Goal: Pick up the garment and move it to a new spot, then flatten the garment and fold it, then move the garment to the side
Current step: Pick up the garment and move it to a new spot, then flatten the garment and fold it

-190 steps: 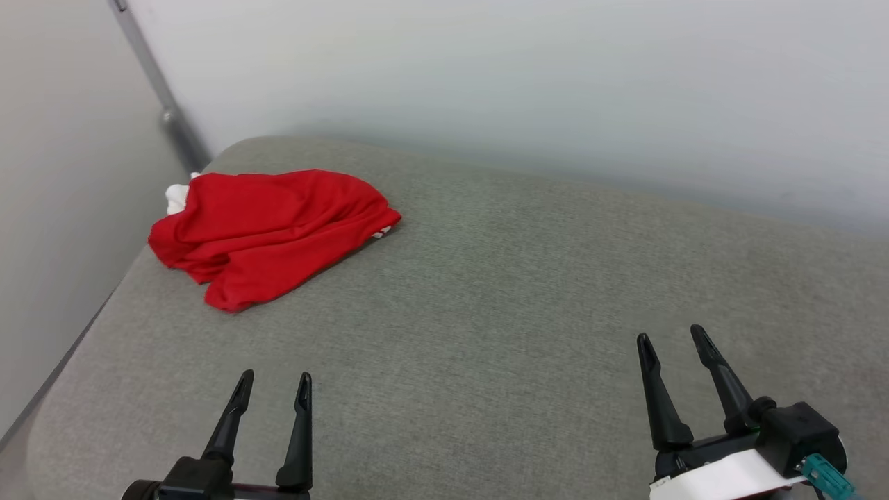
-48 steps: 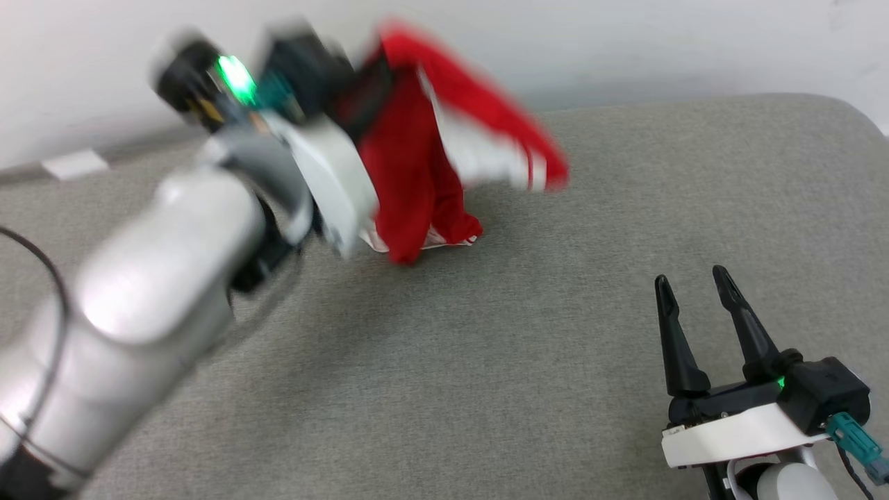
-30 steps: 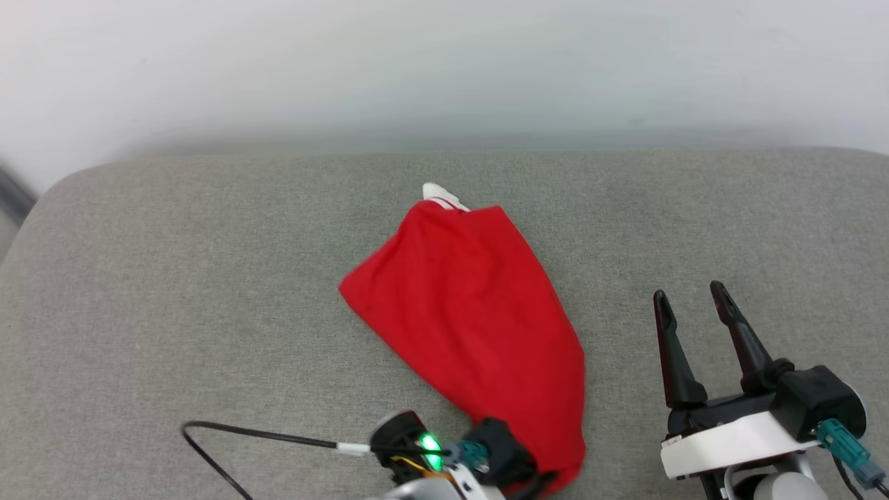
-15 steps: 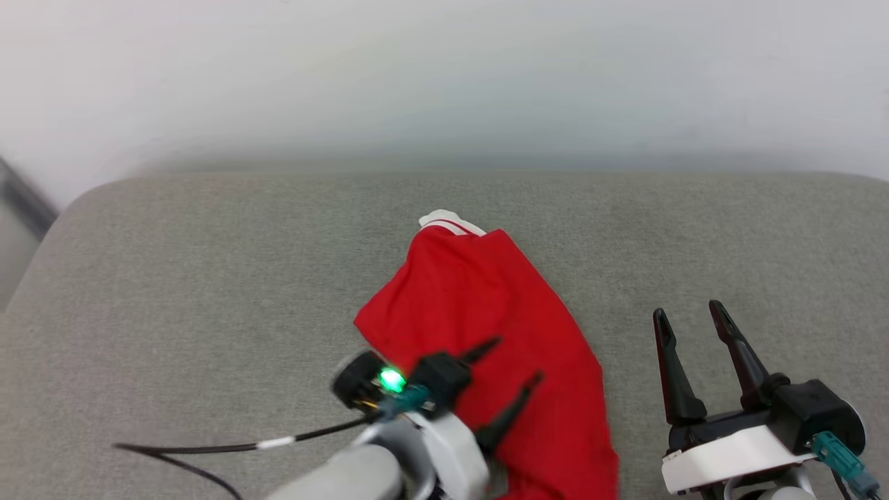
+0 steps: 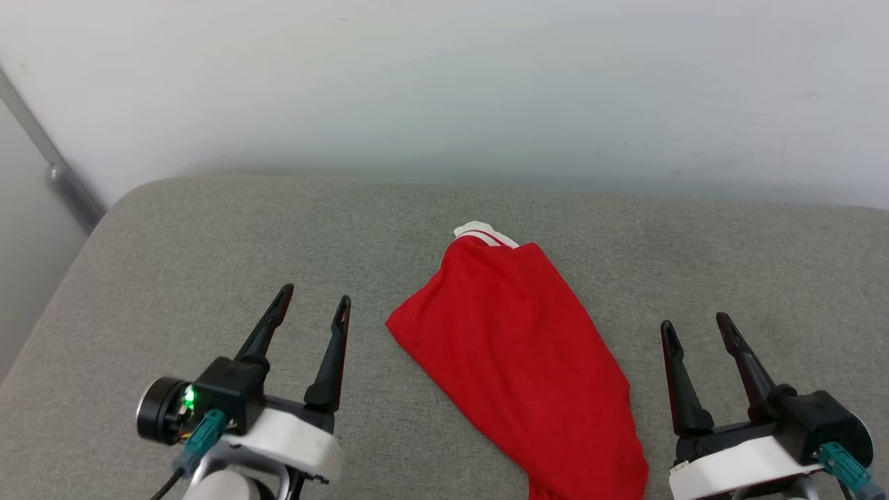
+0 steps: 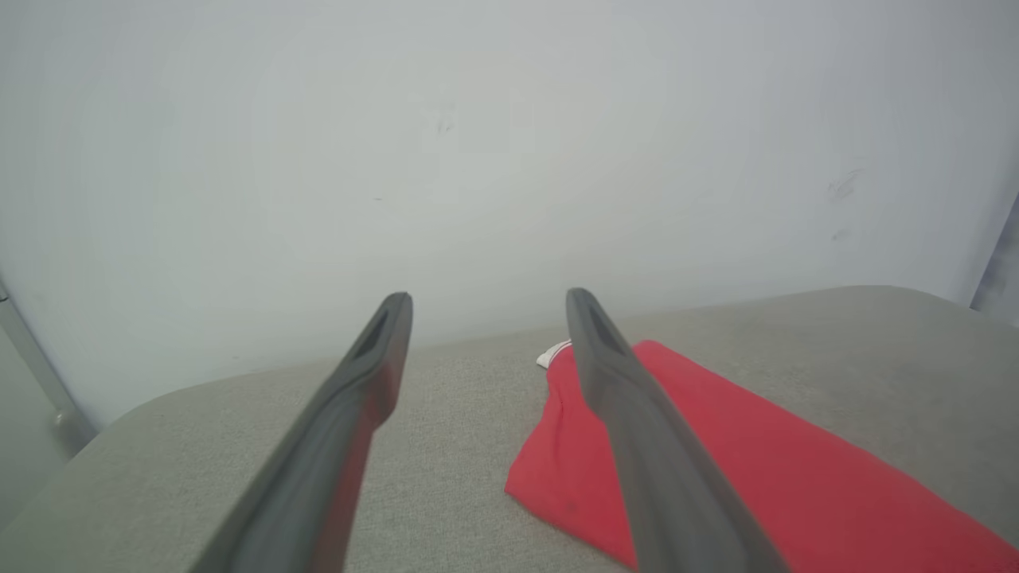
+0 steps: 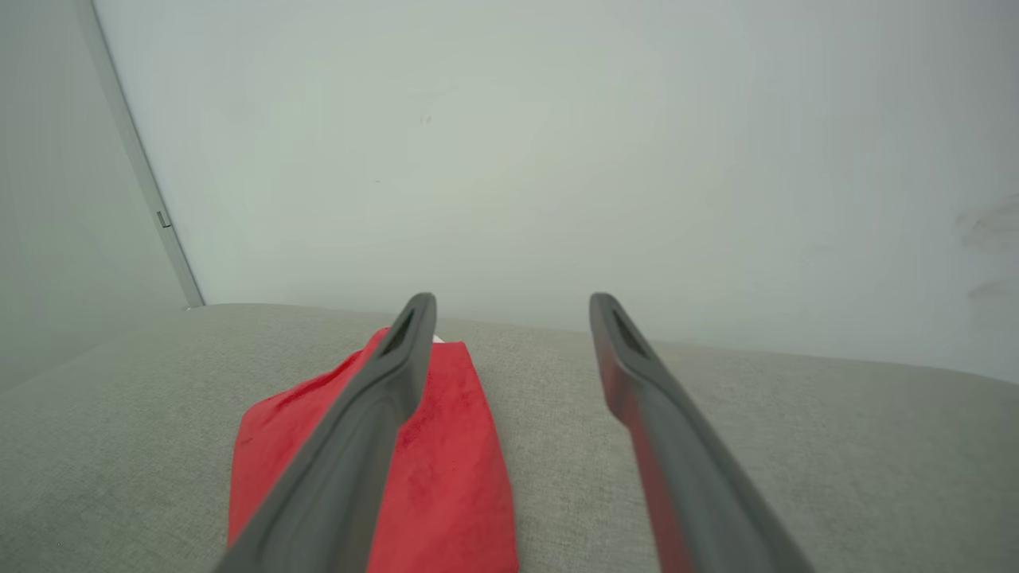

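Logging garment (image 5: 517, 361): red, bunched lengthwise, lying loose on the grey cushion (image 5: 208, 243). My left claw (image 5: 314, 294) has just released it and sits left of it, spread wide, empty. My right claw (image 5: 694, 321) sits right of it, likewise. Relocation looks done; I judge flattening next.

Black left gripper (image 5: 315, 294), white wrist housing (image 5: 288, 439)

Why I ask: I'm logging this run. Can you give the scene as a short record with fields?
surface: grey padded top, pale wall behind
garment: red, lying bunched in a long strip, white trim at far end, not flattened
left pincer: open, empty, left of garment
right pincer: open, empty, right of garment
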`<state>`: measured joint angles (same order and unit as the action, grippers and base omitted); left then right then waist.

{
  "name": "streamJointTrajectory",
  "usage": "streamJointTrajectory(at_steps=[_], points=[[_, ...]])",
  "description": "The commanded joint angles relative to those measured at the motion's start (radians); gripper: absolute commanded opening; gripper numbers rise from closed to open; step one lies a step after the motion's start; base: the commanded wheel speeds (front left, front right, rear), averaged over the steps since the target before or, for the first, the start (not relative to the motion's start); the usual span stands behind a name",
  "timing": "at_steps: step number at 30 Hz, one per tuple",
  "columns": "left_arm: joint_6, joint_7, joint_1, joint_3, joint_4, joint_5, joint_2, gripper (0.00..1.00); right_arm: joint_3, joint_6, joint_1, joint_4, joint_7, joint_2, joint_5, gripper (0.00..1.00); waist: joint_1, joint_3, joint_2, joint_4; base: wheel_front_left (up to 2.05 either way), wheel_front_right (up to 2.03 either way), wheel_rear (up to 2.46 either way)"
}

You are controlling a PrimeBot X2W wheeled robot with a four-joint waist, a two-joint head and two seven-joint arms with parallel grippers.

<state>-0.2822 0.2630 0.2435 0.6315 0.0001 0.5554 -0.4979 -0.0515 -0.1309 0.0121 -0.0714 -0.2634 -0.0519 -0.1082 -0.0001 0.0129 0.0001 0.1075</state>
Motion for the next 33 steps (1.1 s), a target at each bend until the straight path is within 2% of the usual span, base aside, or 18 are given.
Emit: streamJointTrajectory(at_steps=[1,7,9,14,20,25,27,28,29,33], points=[[0.002,0.002,-0.048,-0.046,-0.026,-0.024,0.014,1.0,0.001,0.0,0.014,0.001,-0.002,0.003,0.006,1.0,0.0001,-0.001,-0.0001,0.002,0.0,0.0,0.0],[0.069,0.002,-0.202,-0.164,-0.059,-0.113,0.085,1.0,0.005,0.0,0.013,-0.002,-0.002,0.003,0.009,1.0,0.0001,-0.007,-0.0001,0.015,0.0,0.0,0.0],[0.113,0.002,-0.222,-0.163,-0.047,-0.136,0.104,1.0,0.002,0.0,0.011,-0.003,-0.002,0.003,0.009,1.0,0.0001,-0.01,-0.0001,0.017,0.0,0.0,0.0],[0.178,0.002,-0.217,-0.181,-0.014,-0.174,0.146,1.0,-0.008,0.0,-0.002,-0.005,-0.002,0.003,0.01,1.0,0.0001,-0.02,-0.0001,0.012,0.0,0.0,0.0],[0.254,-0.003,-0.157,-0.167,0.047,-0.183,0.147,1.0,-0.024,0.0,-0.015,-0.006,-0.002,0.003,0.019,1.0,0.0001,-0.054,-0.0001,-0.025,0.0,0.0,0.0],[0.313,-0.1,-0.028,-0.131,0.094,-0.196,0.133,1.0,-0.018,0.0,-0.035,0.001,-0.002,0.003,0.031,1.0,0.0001,-0.101,-0.0001,-0.068,0.0,0.0,0.0],[0.336,-0.146,0.034,-0.133,0.108,-0.168,0.145,1.0,-0.015,0.0,-0.046,0.008,-0.002,0.003,0.036,1.0,0.0001,-0.128,-0.0001,-0.087,0.0,0.0,0.0],[0.336,-0.146,0.034,-0.133,0.108,-0.168,0.145,1.0,-0.015,0.0,-0.046,0.008,-0.002,0.003,0.036,1.0,0.0001,-0.128,-0.0001,-0.087,0.0,0.0,0.0],[0.359,-0.21,0.113,-0.13,0.116,-0.148,0.141,1.0,-0.015,0.0,-0.056,0.015,-0.002,0.003,0.039,1.0,0.0001,-0.16,-0.0001,-0.107,0.0,0.0,0.0],[0.396,-0.39,0.283,-0.106,0.155,-0.088,0.117,1.0,-0.014,0.0,-0.084,0.027,-0.002,0.003,0.037,1.0,0.0001,-0.219,-0.0001,-0.145,0.0,0.0,0.0]])
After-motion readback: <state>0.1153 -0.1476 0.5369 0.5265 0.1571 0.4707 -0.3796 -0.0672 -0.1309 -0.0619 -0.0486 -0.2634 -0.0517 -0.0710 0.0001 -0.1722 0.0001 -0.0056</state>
